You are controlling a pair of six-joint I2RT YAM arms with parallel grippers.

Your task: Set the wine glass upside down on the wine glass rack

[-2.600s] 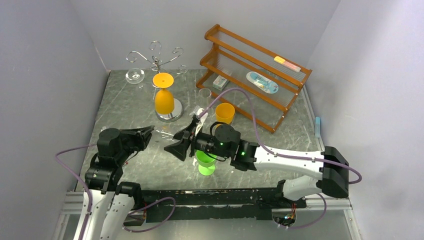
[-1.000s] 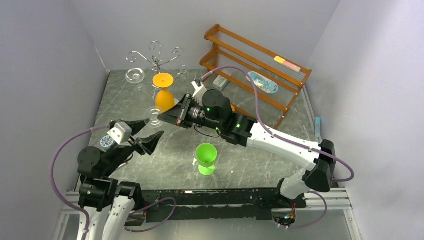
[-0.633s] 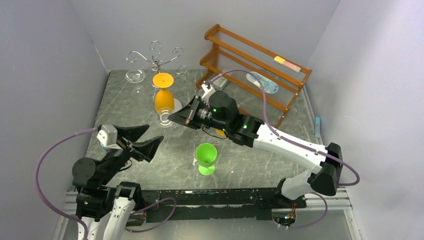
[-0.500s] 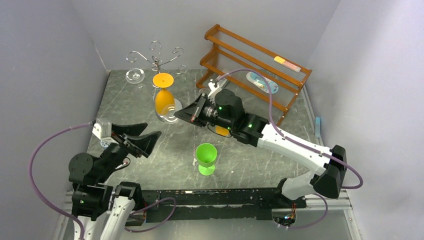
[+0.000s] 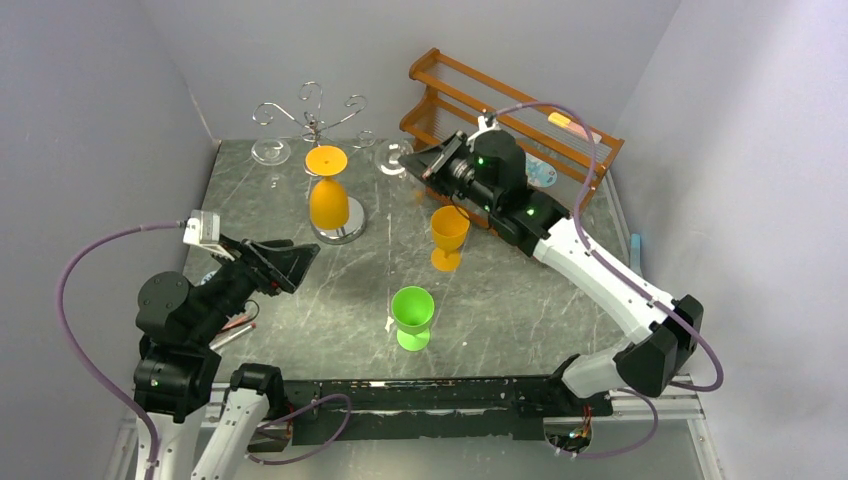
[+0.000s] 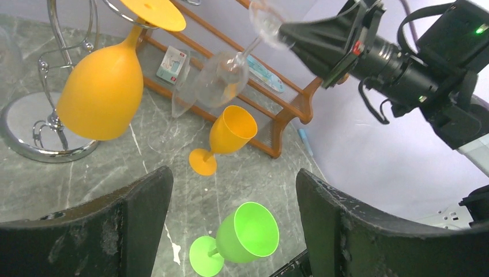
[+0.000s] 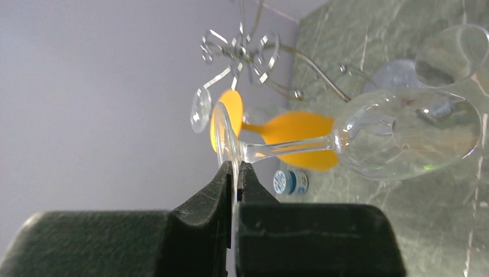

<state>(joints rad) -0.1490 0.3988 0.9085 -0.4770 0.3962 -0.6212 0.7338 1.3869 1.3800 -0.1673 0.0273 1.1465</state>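
I am pinching the wine glass foot in right fingers, stem pointing down; left fingers gaping.

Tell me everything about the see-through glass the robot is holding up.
The glass is clear and empty, with a round bowl, a thin stem and a flat round foot. The right gripper is shut on the foot's edge, and nothing else touches it. It hangs in the air above the table, tilted with the bowl lower than the foot, between the silver rack and the wooden shelf.
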